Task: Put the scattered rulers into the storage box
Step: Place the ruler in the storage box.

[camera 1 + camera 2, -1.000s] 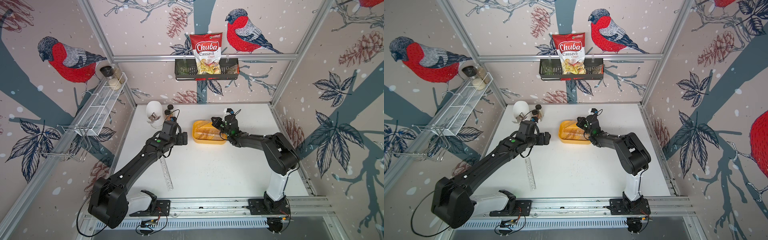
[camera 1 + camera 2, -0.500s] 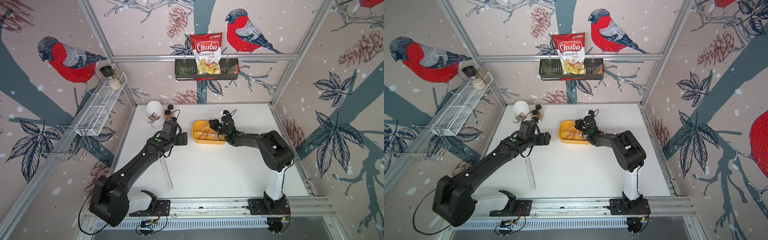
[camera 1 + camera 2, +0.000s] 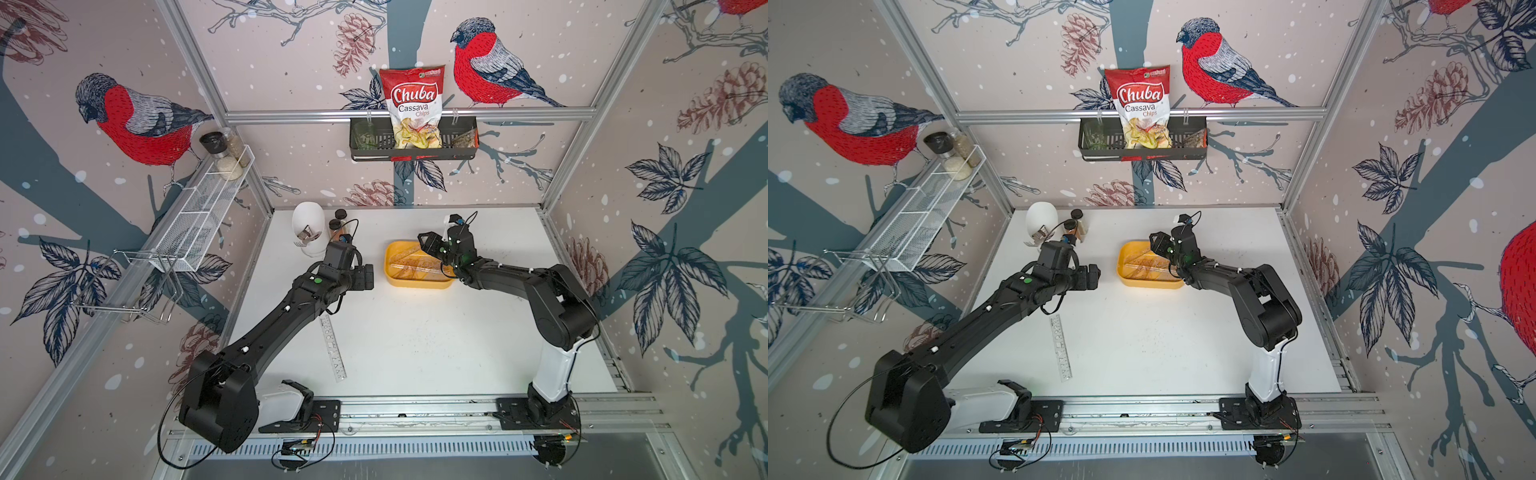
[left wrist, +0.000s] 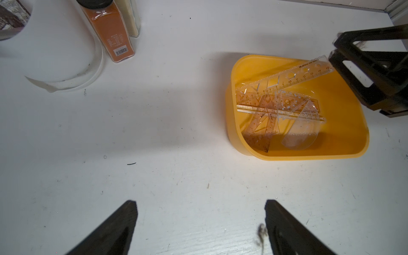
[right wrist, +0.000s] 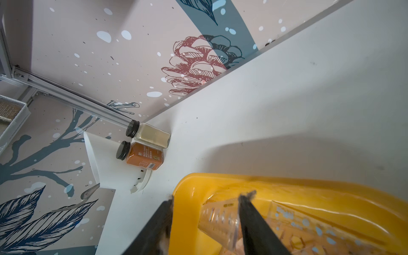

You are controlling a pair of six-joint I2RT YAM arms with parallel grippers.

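left claw [image 4: 200,202]: spread wide | right claw [image 5: 208,196]: jaws parted

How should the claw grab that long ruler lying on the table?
Probably from straight above, pinching across the narrow width of the ruler near its middle. It lies flat on the table, so only its long edges offer a hold.

You see the box [image 3: 1152,285] standing on the counter [image 3: 1163,345], with several clear rulers [image 3: 1144,262] piled inside. Your right gripper [image 3: 1159,245] hangs over the box's far right end, above those rulers. Your left gripper [image 3: 1096,276] sits just beside the box, pointing at it. One long ruler [image 3: 1061,347] lies flat on the counter, near your left arm.
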